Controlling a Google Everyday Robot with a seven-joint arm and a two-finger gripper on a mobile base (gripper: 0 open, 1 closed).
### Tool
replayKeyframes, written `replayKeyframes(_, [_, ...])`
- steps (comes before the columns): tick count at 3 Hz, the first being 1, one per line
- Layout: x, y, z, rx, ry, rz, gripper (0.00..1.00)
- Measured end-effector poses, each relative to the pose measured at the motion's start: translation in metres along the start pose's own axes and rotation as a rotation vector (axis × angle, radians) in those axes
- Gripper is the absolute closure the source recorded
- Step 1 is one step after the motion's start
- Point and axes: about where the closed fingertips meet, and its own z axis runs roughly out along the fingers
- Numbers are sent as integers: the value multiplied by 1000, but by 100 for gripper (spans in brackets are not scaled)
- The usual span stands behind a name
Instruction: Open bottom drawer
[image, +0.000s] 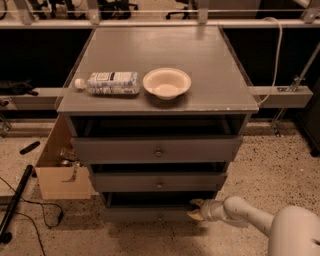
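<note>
Cabinet (215, 65): 1 pc, grey, flat top; 3 drawers are stacked in its front.
Drawers: 3 total, 1 small round knob per front, centred; fronts get narrower from top to btm.
Top drawer (115, 150): widest front, directly under the cabinet top.
Middle drawer (125, 182): mid-sized front, btwn the other 2.
Bottom drawer (140, 215): narrowest front, lowest position, just above the floor (280, 170); a dark gap is seen above it.
Gripper (196, 210): 1 pc, held low at the right end of the bottom drawer front; whether spread or pressed together cannot be told.
Arm (250, 215): 1, white, extended from the lower-right corner.
Bottle (107, 82): 1, clear plastic, laid on its side on the cabinet top, cap to the left.
Bowl (166, 82): 1, pale, upright, just beside the bottle, near the front edge.
Cardboard box (60, 175): 1, on the floor, left of the cabinet.
</note>
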Motion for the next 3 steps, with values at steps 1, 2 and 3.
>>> replayKeyframes(1, [-1, 0, -1, 0, 0, 0, 100])
replayKeyframes(2, [14, 24, -24, -26, 3, 16, 100])
replayKeyframes(3, [9, 23, -28, -26, 3, 16, 86])
